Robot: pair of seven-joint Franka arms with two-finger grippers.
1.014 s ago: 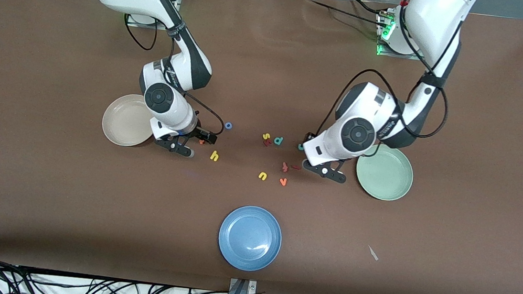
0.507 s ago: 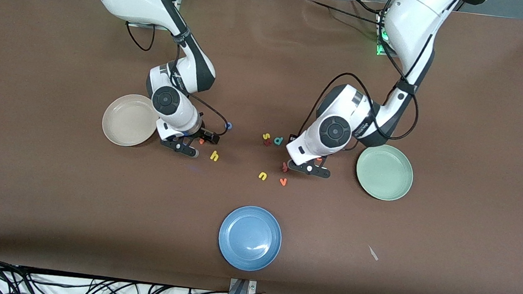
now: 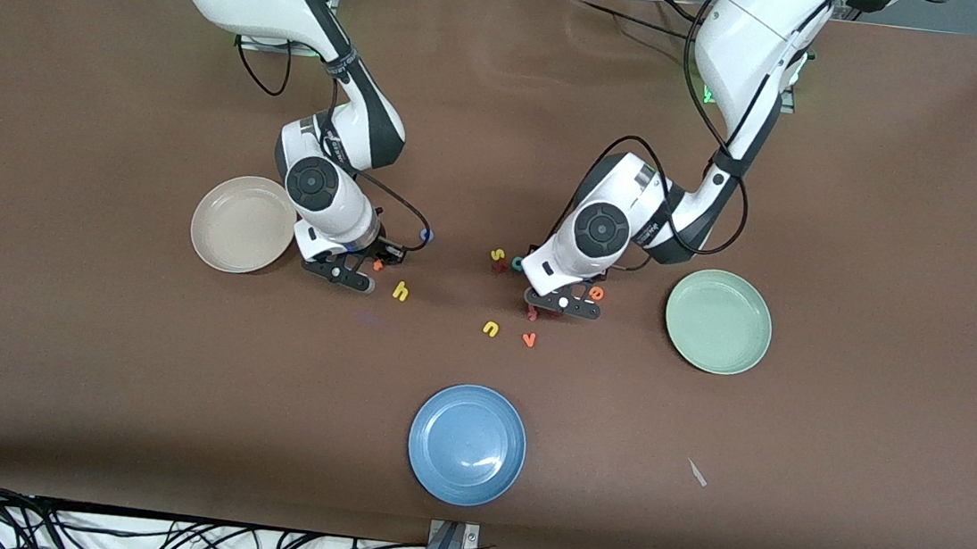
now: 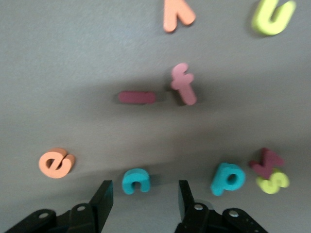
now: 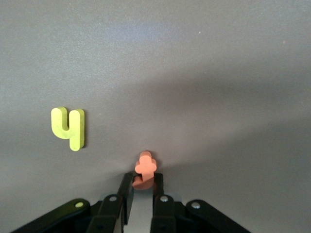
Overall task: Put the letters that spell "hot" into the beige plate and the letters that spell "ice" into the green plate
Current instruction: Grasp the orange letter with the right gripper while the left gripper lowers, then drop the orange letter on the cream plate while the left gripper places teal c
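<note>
**Right gripper pinches the orange "t"; left gripper lines up on the teal "c"**

The right gripper, low at the table beside the beige plate, has its fingers closed on the orange "t". The yellow "h" lies nearby. The left gripper hangs with fingers parted over the teal "c", the orange "e" beside it, the dark red "i" close by. The green plate is empty. Foam letters look light, soft and squashy; pinch across a thick stroke, gently.

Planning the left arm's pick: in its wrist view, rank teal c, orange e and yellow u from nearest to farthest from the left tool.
1. teal c, just ahead of the open left tool.
2. orange e, off to one side.
3. yellow u, farthest out.
</note>
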